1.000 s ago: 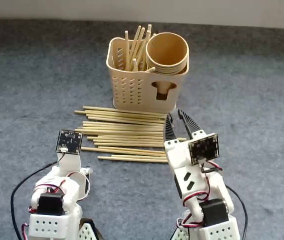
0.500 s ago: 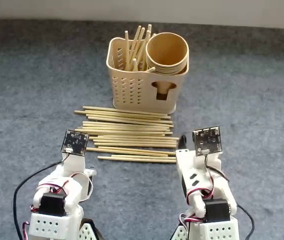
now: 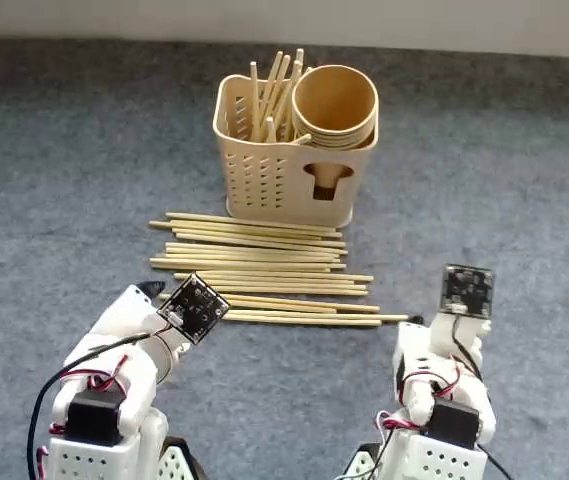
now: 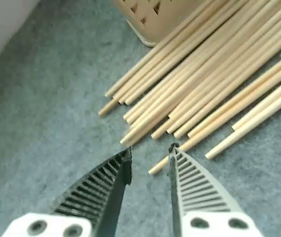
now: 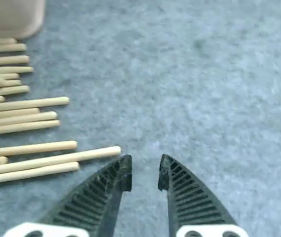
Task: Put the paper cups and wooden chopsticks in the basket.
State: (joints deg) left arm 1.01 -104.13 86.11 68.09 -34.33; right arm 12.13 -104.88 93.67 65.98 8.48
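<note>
**A:** What had changed?

**B:** My right gripper had pulled back from the chopsticks, spread and holding nothing. Their ends lay just ahead of it, toward my other arm's side, and one chopstick had slid out past the rest toward it. My left gripper had swung forward, spread a little, with the chopsticks' other ends just beyond its tips.

**A:** Meaning?

**B:** I judged the left was taking the next pick. Many chopsticks were not yet in the basket, which stood beyond them with the cups already inside.

**A:** Anything unclear?

**B:** I couldn't tell how many cups were nested, and each wrist view cut the chopsticks off.
</note>
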